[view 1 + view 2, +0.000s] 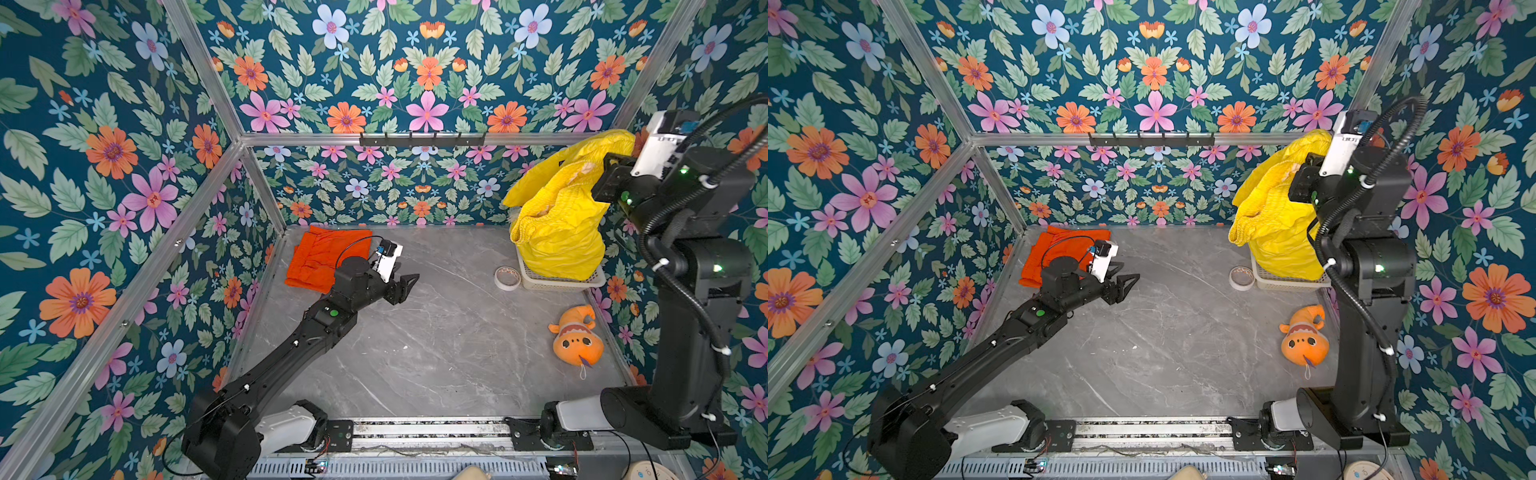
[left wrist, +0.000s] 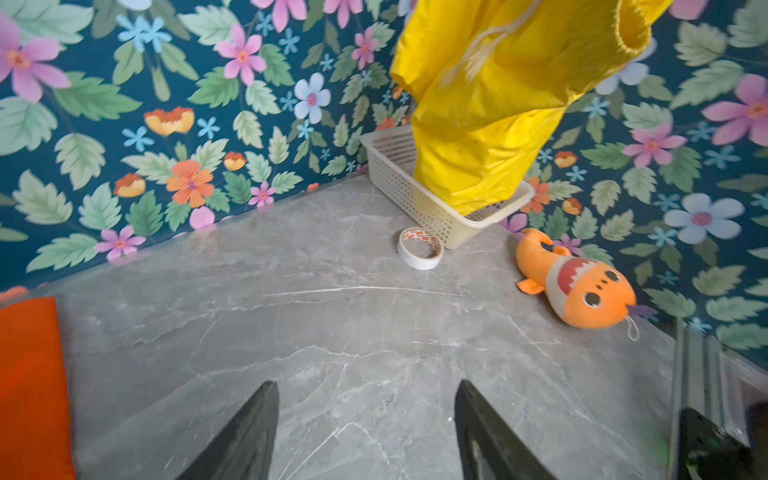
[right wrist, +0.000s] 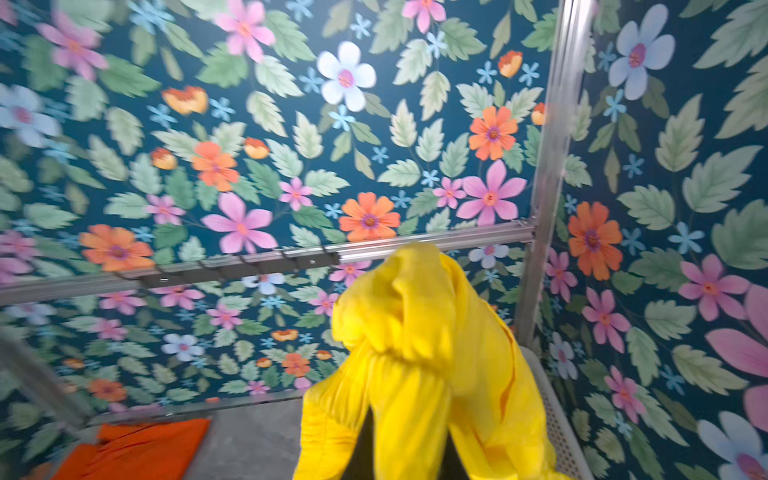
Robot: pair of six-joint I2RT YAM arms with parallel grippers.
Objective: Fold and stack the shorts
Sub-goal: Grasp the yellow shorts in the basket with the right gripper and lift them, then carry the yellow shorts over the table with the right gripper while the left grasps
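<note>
The yellow shorts (image 1: 557, 224) hang bunched from my right gripper (image 1: 604, 168), which is shut on their upper part high at the back right. Their lower end dips into the white basket (image 1: 552, 283). In the right wrist view the yellow fabric (image 3: 415, 353) drapes over the fingers and hides them. The orange shorts (image 1: 322, 257) lie folded flat at the back left corner of the table. My left gripper (image 1: 405, 286) hovers just right of them, open, with only bare table between its fingers (image 2: 257, 424).
A roll of white tape (image 1: 507, 277) lies against the basket's left side. An orange plush fish (image 1: 575, 336) lies by the right wall. A black hook rail (image 1: 422, 139) runs along the back wall. Grey marble table (image 1: 436, 340) spreads between the arms.
</note>
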